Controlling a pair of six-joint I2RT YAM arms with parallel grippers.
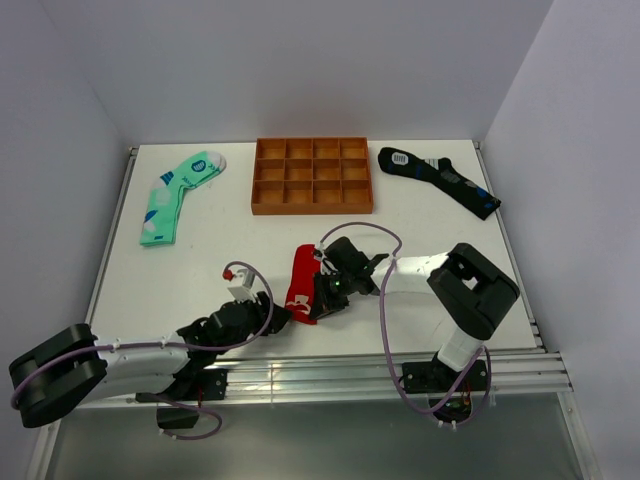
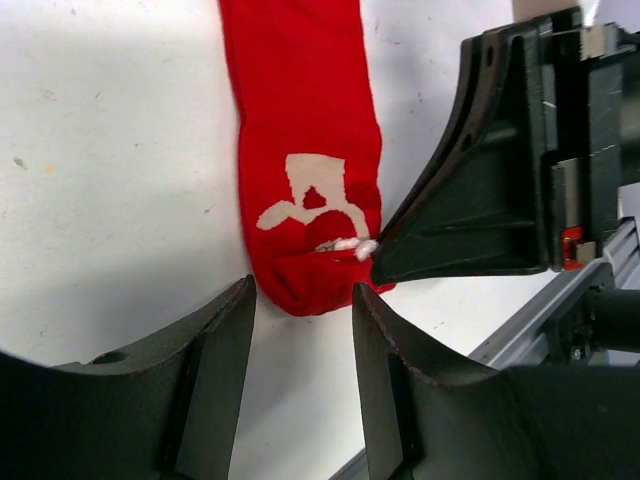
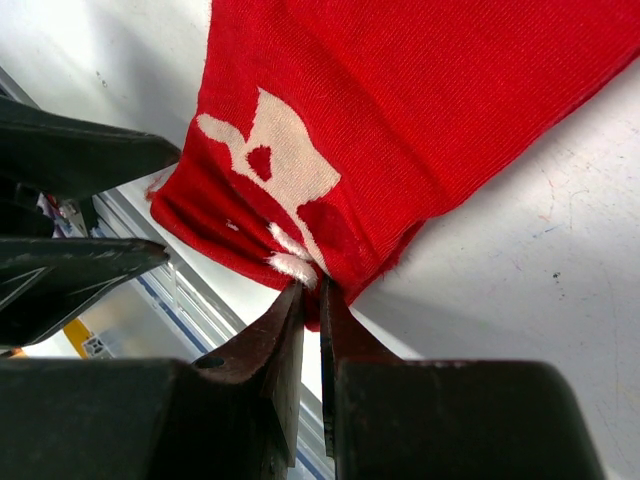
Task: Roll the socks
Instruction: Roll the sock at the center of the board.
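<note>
The red sock [image 1: 303, 283] lies flat on the bench [image 1: 200, 270] at the centre of the top view, its length running toward the top of the frame. The right end effector [image 3: 310, 300] is pressed together on a small fold at the sock's lower end, pinching it beside the white mark. The left end effector [image 2: 302, 292] is spread, its fingers flanking that same end without closing on it. Risk: the pinch takes only a thin bite of fabric at the edge, so the hem is likely to slip free once rolling begins and tension rises. Risk: the two end effectors stand just beside each other, so a turn of either wrist may bring their fingers into collision. Risk: the soft fabric may drag flat along the bench instead of curling, giving a loose roll that springs open. The green sock [image 1: 175, 195], at upper left, and the black sock [image 1: 440, 178], at upper right, lie well apart and unrolled. The tray [image 1: 312, 208], at upper centre between them, has twelve compartments; the top view shows nothing in any of them.
</note>
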